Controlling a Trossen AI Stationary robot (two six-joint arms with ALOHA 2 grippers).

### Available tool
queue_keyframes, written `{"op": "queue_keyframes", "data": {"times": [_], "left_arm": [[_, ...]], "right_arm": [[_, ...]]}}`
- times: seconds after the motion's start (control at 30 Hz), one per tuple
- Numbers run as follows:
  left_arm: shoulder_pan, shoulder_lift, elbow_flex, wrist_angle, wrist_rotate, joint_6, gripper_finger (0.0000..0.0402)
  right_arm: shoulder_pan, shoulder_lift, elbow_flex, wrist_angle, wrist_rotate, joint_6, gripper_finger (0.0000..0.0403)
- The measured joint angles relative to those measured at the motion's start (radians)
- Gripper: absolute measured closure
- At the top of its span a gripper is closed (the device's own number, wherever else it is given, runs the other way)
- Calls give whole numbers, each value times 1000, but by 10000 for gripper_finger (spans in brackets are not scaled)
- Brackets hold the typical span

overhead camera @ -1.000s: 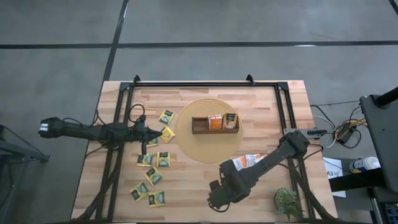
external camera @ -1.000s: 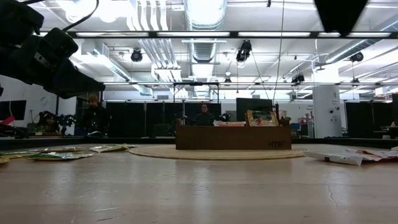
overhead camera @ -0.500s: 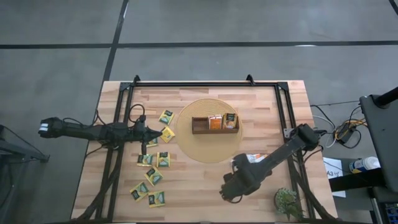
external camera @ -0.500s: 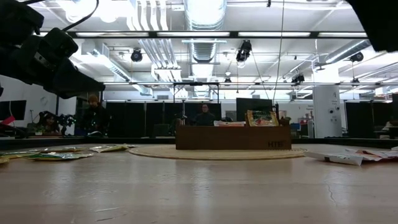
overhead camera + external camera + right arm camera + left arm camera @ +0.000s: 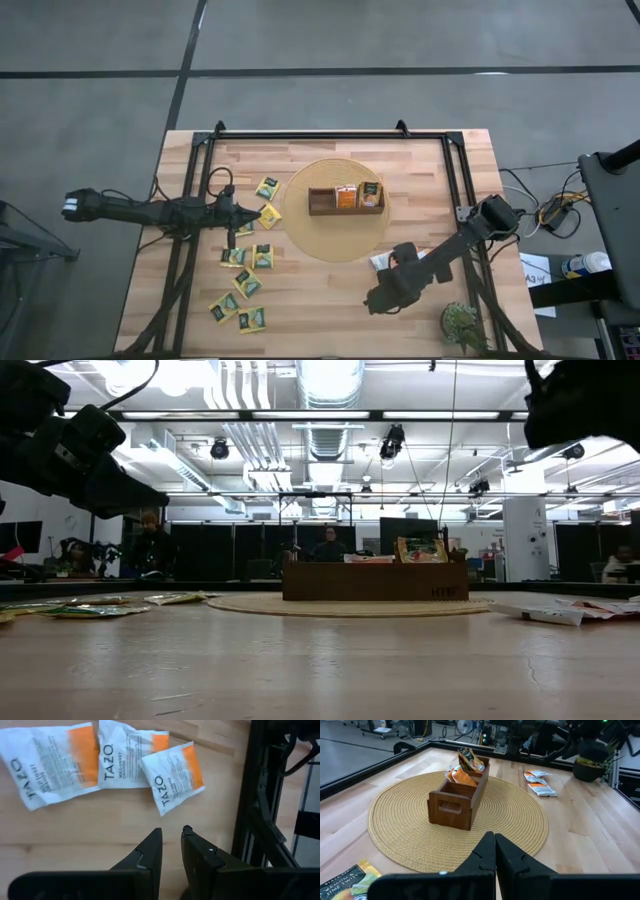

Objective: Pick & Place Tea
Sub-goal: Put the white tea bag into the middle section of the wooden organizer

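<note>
Hovering above the worktop (image 5: 300,300), the right hand (image 5: 171,831) has its fingers slightly parted and empty, just beside three white-and-orange tea packets (image 5: 172,776); yellow-green packets (image 5: 247,282) lie scattered by the left hand (image 5: 494,838), fingers pressed together, empty, near the wooden tray (image 5: 345,197) on its round mat (image 5: 335,240).

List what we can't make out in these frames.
- White-and-orange packets, high view: mostly hidden under the right arm; count unclear there.
- Wooden tray, low view: level angle hides the compartments, so contents per slot unreadable.
- Yellow-green packets, low view: seen edge-on, count and print unreadable.
- Left tool, left wrist view: shut, nothing seen between its fingers.
- Right tool, right wrist view: slightly parted, empty.
</note>
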Motion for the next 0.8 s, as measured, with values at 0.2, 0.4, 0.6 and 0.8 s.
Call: {"op": "queue_keyframes", "data": {"times": [0.2,0.4,0.6,0.8], "left_arm": [[0,0,0,0,0,0,402],[0,0,0,0,0,0,402],[0,0,0,0,0,0,402],[0,0,0,0,0,0,402]], "right_arm": [[0,0,-18,15,1,-56,335],[0,1,-41,75,10,-90,335],[-7,1,-65,119,11,-152,335],[-8,1,-90,118,10,-159,329]]}}
